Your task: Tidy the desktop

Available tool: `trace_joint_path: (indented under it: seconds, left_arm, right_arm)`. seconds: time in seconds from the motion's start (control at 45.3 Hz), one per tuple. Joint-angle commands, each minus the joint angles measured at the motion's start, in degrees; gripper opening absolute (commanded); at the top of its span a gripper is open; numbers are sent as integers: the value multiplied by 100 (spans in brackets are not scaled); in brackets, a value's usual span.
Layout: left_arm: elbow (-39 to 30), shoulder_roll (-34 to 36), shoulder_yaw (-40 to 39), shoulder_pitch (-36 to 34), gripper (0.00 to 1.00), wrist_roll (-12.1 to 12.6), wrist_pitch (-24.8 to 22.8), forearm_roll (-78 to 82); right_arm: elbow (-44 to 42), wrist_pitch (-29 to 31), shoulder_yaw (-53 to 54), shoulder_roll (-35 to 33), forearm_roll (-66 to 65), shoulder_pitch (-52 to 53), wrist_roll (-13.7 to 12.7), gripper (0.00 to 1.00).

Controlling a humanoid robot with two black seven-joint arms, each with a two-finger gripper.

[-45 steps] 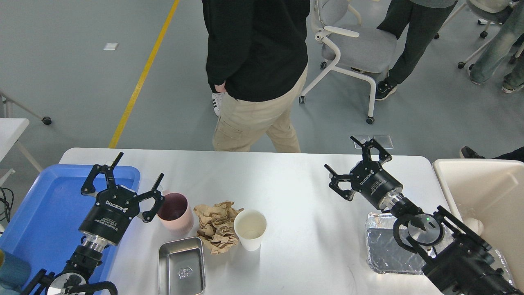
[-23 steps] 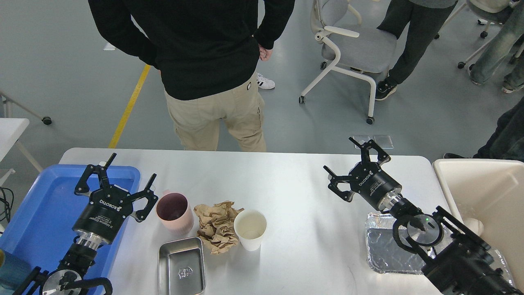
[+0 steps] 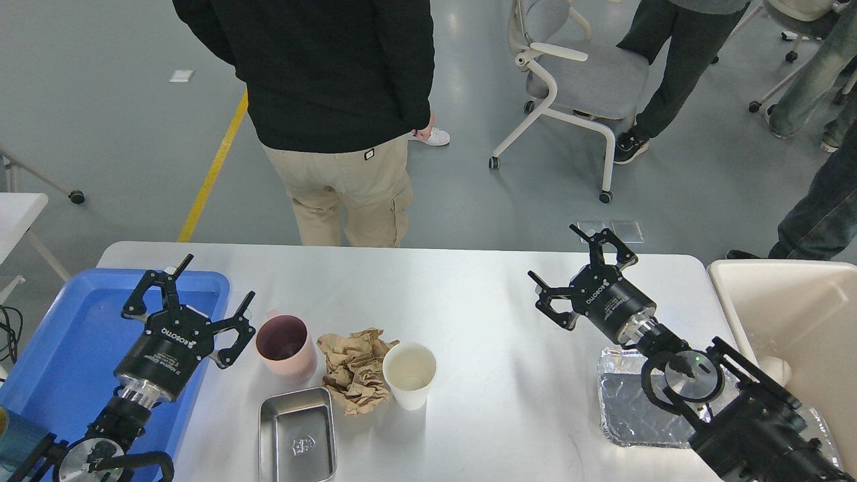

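The white desktop (image 3: 469, 301) carries a pink mug (image 3: 286, 347), a crumpled brown paper (image 3: 355, 368), a white paper cup (image 3: 409, 375), a small steel tray (image 3: 297, 434) and a foil tray (image 3: 636, 408). My left gripper (image 3: 217, 278) is open and empty, held over the blue tray's right edge, just left of the pink mug. My right gripper (image 3: 557, 251) is open and empty, held above the desktop's far right, beyond the foil tray.
A blue plastic tray (image 3: 60, 348) sits at the left end. A cream bin (image 3: 790, 314) stands at the right end. A person in a black top (image 3: 328, 87) stands at the far edge. An office chair (image 3: 576, 73) and other people are behind.
My left gripper has drawn back left, away from the pink mug. The right arm has barely moved. The person at the far edge has shifted left.
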Motion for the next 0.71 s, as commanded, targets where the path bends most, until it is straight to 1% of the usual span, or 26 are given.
trace_joint_path:
  seconds: [0.0,0.574,0.684]
  left_arm:
    - [0,-11,-4,-5,97,-3,-10,-6]
    - [0,24,93,21,97,14,-11,3]
    - [-9,103,128,48,97,84,7,3]
  right_arm:
    - [7,0,0,0,0,-8,0,100]
    - [7,-9,0,0,0,27,0,100]
    - [7,0,0,-9,0,27,0,100]
